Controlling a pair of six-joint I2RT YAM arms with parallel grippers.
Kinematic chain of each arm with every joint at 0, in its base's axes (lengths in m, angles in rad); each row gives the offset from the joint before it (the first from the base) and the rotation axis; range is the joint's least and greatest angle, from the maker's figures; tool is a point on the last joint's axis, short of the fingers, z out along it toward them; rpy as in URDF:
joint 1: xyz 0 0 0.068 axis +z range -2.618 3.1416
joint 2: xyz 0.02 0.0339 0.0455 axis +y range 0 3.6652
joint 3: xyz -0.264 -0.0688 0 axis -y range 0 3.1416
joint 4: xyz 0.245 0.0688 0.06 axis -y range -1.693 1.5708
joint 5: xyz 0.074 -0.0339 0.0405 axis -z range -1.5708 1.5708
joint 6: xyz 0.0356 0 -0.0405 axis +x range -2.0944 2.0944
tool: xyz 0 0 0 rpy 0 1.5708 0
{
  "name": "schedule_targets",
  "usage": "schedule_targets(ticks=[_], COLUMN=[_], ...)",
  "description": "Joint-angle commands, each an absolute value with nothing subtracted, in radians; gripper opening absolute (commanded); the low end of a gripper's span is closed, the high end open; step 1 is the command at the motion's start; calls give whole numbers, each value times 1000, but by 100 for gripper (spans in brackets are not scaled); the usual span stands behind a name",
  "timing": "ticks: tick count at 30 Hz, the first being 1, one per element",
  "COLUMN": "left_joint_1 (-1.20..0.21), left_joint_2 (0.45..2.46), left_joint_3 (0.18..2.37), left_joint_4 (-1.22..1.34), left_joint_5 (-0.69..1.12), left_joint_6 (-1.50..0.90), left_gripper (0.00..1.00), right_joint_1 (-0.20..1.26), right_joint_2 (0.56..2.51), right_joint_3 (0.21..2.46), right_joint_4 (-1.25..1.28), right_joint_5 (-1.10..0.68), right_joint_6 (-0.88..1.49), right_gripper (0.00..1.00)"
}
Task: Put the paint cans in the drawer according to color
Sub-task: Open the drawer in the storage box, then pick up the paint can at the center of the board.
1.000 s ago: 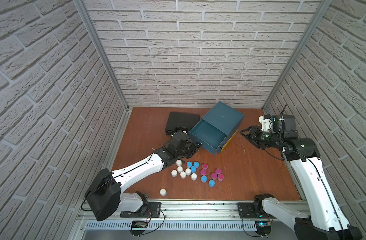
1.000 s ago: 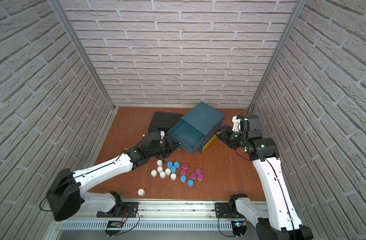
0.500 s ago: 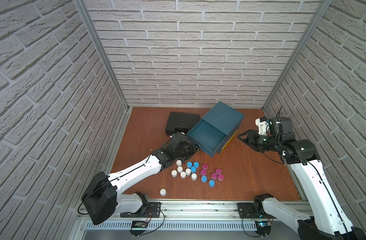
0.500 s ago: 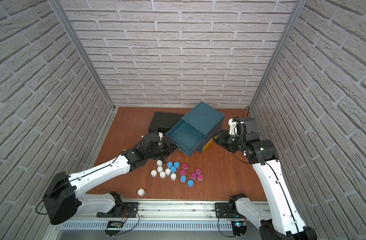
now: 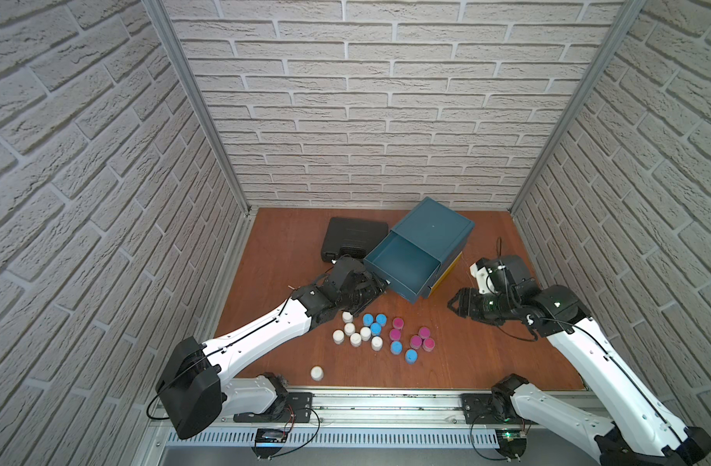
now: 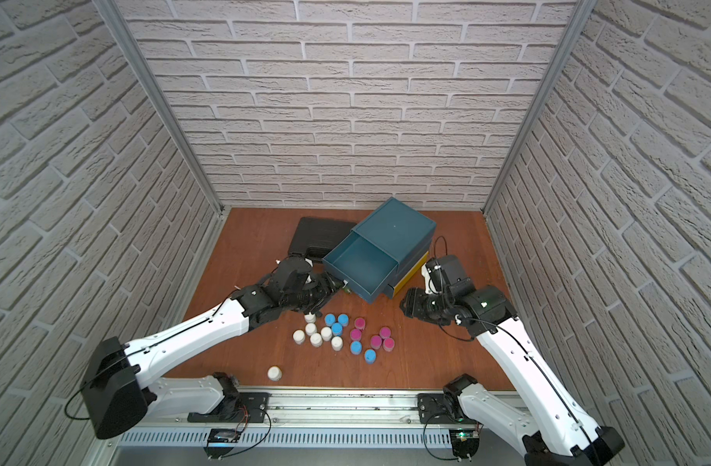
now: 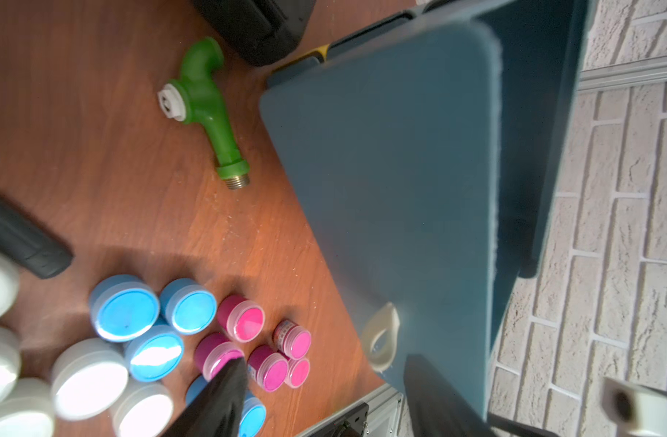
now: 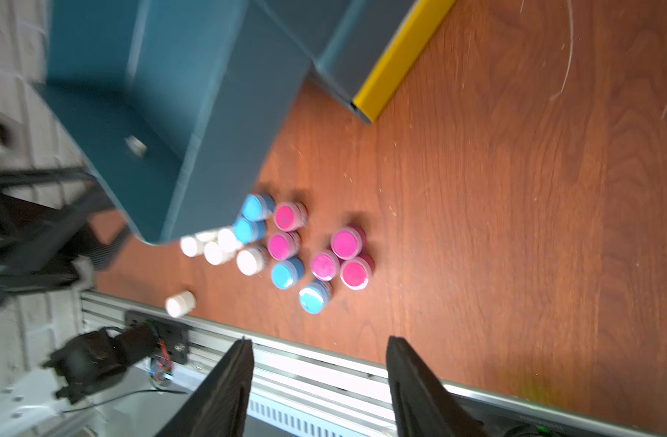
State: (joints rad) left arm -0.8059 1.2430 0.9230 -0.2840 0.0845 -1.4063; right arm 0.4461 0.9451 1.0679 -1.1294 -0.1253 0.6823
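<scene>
Fingers (image 7: 222, 397) of the left gripper (image 7: 324, 361) stood well apart with nothing between them. The pale loop handle (image 7: 381, 340) on the front of the drawer (image 5: 391, 282) lay just ahead of the gap, ungripped. The right gripper (image 8: 319, 340) was likewise spread and empty, hanging off the drawer's other side, near the cabinet's yellow lower side (image 5: 446, 275). All the paint cans (image 5: 376, 329) sat on the table (image 5: 487, 355) just in front of the drawer's open end — white ones nearest the left gripper, light blue in the middle, magenta farthest from it. They were packed close, many touching, with one stray white can (image 5: 316, 373) well apart from the drawer, by the rail. The drawer stood pulled out and looked empty in both top views, so by my reading the opening step was over and the sorting not yet begun. The next move would call for lowering one open gripper over a single can at the cluster's edge, since the tight packing left little room for a finger between neighbours, then lifting it over the drawer's front wall. No dividers showed inside, so the colours would probably need separate groups. A green plastic fitting (image 7: 207, 109) lay in front of the drawer's front panel, near a black case (image 5: 353, 238) — neither blocked the cans, though the left arm (image 5: 265, 327) crowded the white ones.
</scene>
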Motion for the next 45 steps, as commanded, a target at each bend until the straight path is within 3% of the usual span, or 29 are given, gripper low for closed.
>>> schedule_targets(ticks=[1,6,12,21,24,30,45], left_joint_1=[-804,-804,-803,-798,-791,-777,-754], left_joint_2=[1170,1077,1027,994,983,981,991], left_joint_3=[969,994,1003,993,988,988,994], left_joint_4=[-453,-635,-728,-735,-732,-720,-707], left_joint_5=[3,-94,-145,-136,-130,-116,-94], left_joint_6=[-1333,-1260,-1206,-1191,-1190,-1187,-1178], left_gripper=[70,70,69,69,69,68,68], right_joint_1=[530,646,666,680,680,680,679], right_joint_2=[927,996,1103,1285,1322,1371,1339], right_joint_3=[944,811,722,739,733,725,734], right_joint_4=[-1040,-847,-663,-572,-567,-530,-705], right_joint_5=[-63,-24,47,78,92,83,154], right_joint_6=[736,829,904,918,923,919,942], right_gripper=[62,64,65,66,61,60,34])
